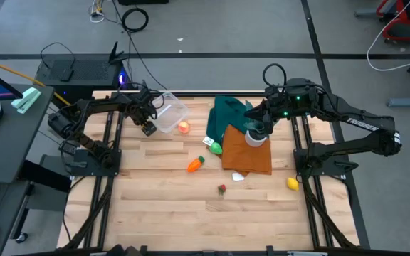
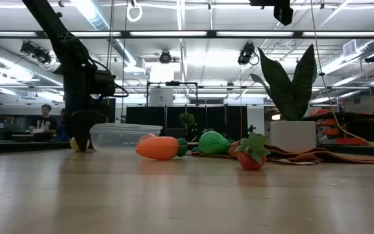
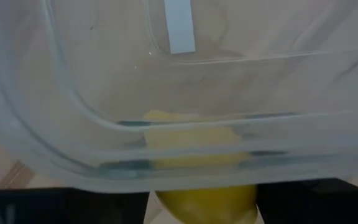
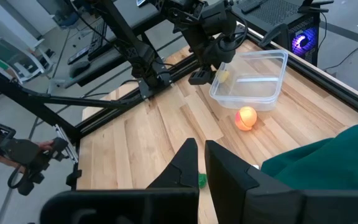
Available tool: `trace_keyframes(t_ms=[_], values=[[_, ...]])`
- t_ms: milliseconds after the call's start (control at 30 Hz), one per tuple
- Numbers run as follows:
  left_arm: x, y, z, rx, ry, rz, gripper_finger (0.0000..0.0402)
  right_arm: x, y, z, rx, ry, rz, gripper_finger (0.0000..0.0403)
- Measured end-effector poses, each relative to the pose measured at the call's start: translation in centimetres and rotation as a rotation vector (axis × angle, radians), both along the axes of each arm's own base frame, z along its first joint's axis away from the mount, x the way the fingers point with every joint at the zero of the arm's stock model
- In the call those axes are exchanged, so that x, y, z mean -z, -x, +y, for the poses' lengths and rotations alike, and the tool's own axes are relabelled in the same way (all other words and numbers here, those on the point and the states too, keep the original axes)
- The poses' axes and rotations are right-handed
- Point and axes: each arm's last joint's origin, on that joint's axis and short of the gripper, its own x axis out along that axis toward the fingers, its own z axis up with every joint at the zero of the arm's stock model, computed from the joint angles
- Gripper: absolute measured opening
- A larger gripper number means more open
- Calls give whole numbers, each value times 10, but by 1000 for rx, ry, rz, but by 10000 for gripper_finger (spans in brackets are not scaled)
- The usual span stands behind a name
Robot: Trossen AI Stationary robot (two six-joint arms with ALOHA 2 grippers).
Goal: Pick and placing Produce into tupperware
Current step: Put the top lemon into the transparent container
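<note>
High view: left gripper (image 1: 149, 126) apparently holds yellow piece (image 4: 225, 76) beside tupperware (image 1: 169, 114).

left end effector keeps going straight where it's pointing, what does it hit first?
Most likely the table top: the gripper points almost straight down, beside the small clear plastic container. The left end effector sits at that container's edge, holding a yellow toy fruit piece, which would touch the table top first. Depth is unclear.

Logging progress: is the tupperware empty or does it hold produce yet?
Empty. In the high view the tupperware shows only clear plastic; the peach lies outside it, and the left end effector holds a yellow piece beside its rim.
</note>
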Motion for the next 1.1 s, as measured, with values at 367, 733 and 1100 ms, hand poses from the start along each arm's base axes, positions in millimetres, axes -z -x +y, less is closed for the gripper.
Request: trace_keyframes(t_ms=[367, 733, 1100], values=[[-23, 9, -11, -4, -28, -4, 232, 0, 0, 0, 0, 0, 0, 0], [-55, 26, -32, -28, -29, -13, 255, 0, 0, 0, -4, 9, 1, 0], [-86, 21, -28, -16, -87, -70, 149, 0, 0, 0, -7, 17, 1, 0]])
